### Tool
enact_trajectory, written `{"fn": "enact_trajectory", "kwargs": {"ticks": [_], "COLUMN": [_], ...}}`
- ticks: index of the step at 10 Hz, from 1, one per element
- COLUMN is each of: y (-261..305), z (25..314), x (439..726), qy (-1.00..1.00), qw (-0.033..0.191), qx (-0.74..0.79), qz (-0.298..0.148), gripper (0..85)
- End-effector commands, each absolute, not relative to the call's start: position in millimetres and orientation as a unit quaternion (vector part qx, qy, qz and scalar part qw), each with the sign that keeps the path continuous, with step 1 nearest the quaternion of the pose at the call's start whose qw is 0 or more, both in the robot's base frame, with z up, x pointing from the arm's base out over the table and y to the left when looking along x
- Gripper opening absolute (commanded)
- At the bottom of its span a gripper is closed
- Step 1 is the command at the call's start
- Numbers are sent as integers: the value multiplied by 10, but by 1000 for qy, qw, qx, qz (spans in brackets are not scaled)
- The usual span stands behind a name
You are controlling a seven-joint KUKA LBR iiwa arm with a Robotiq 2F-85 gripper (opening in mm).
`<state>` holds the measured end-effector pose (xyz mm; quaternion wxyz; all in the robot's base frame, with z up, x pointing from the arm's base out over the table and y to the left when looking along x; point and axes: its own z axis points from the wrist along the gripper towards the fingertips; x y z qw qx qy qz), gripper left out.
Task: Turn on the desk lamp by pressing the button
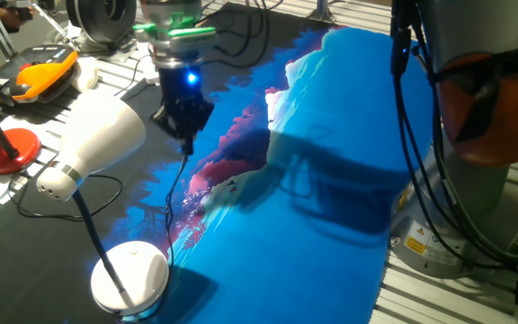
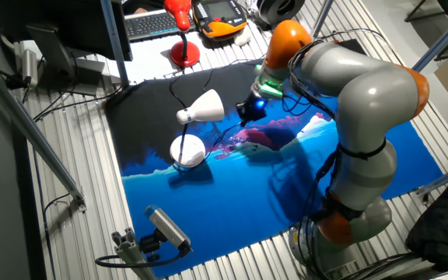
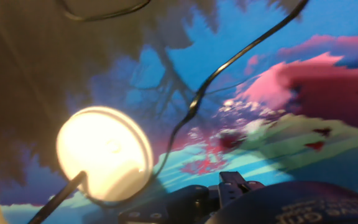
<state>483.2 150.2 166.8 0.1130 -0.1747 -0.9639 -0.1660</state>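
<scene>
Gripper hangs in the air above the mat, tip pointing down; can't tell whether the fingers are apart or together, since they read as one dark mass in both fixed views and the hand view shows only blurred dark hardware at the bottom edge. Blue light glows on the wrist just above it. Nothing held, nothing touched.

Lamp stands left of the gripper: white cone shade tilted, just beside the gripper but apart. Thin dark stem runs down to the round white base at the near-left edge of the mat. In the hand view the base sits lower left, glaring bright. A black cable trails across the mat below the gripper.

Red-based gooseneck item sits far left, off the mat.
</scene>
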Motion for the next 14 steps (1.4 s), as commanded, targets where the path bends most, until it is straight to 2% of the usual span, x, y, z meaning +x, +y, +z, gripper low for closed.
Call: {"fn": "enact_trajectory", "kwargs": {"ticks": [1, 2, 5, 8, 14], "y": [1621, 1621, 1621, 1621, 1709], "z": [1669, 1669, 1669, 1669, 1592], "x": [4833, 4833, 4833, 4833, 4816], "qy": [-964, -966, -963, -966, -966], "qw": [112, 110, 141, 163, 149], "qx": [-172, -157, -126, -73, -64], "qz": [-171, -171, -191, -185, -200], "gripper": [0, 0, 0, 0, 0]}}
